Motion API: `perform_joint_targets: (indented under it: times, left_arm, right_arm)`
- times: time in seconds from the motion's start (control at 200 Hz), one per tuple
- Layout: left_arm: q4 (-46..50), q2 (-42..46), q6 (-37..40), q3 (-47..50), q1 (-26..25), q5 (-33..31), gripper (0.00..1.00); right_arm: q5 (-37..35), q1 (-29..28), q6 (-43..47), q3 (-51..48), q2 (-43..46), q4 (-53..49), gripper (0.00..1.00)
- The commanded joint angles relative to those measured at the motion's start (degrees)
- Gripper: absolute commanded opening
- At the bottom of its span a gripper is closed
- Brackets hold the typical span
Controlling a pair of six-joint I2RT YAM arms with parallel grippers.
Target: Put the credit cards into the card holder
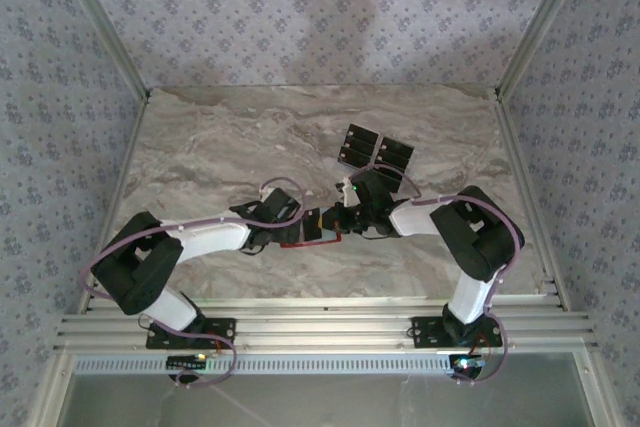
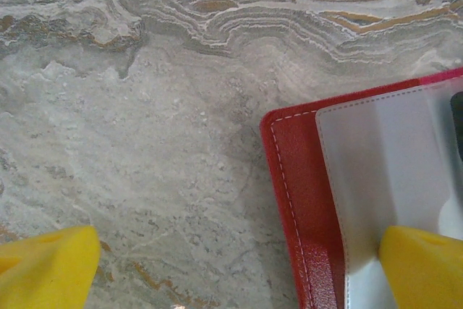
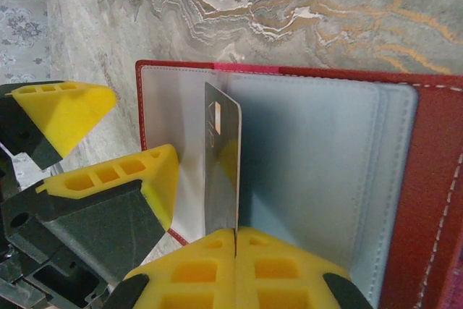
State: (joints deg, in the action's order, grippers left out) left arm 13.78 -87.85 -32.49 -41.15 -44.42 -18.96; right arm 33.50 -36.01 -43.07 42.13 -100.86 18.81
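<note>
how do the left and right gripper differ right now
The left gripper is wide open and holds nothing; the right gripper is shut on a credit card. The left straddles one edge of the card holder; the right holds its card tilted over it. Both are yellow-tipped.

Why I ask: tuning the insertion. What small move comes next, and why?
Probably ease the credit card down into a pocket of the card holder: the right gripper is shut on it, tilted above the open holder, which the open left gripper seems to steady.
</note>
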Motion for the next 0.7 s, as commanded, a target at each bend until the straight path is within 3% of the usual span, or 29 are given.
perform_joint_targets:
  times: [0.0,0.7]
  left_arm:
    - [4.80,0.03,0.27,1.18,0.02,-1.41,0.99]
    - [4.85,0.13,0.16,1.49,0.02,-1.31,0.99]
  right_arm:
    - [0.45,0.15,-1.06,-0.56,-1.64,1.32,0.00]
    - [-2.68,0.36,-4.23,-3.21,1.94,-3.00,0.00]
